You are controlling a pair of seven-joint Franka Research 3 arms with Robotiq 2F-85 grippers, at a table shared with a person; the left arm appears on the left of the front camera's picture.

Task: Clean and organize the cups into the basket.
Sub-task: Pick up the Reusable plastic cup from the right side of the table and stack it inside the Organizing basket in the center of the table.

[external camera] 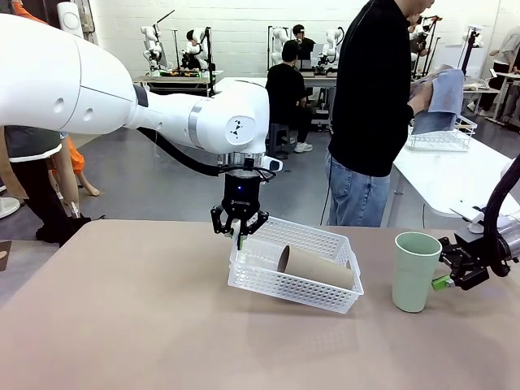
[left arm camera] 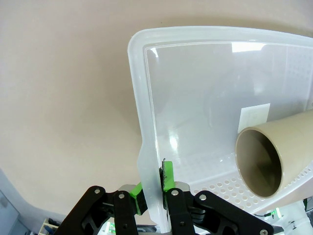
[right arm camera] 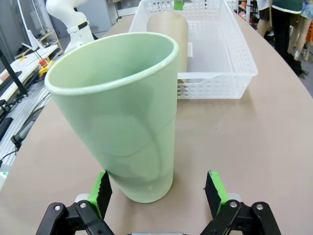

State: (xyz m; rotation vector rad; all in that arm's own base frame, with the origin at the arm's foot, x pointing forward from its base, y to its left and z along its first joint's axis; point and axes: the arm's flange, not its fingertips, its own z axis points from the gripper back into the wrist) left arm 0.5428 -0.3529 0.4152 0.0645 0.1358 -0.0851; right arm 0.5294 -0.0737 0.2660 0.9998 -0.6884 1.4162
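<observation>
Tan cup (external camera: 313,264) in basket (external camera: 292,294), half behind its wall | left hand (external camera: 238,236) pinching rim | right hand (external camera: 444,265) spread

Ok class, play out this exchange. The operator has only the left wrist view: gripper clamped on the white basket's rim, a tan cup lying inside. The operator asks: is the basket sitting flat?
Observer: No. The basket is tilted, its left end held up off the table by the left gripper.
Operator: Any cups outside it?
Observer: Yes, a mint green cup stands upright on the table to the basket's right.
Operator: And the other arm?
Observer: The right gripper is open just short of that cup, not closed on it.
</observation>
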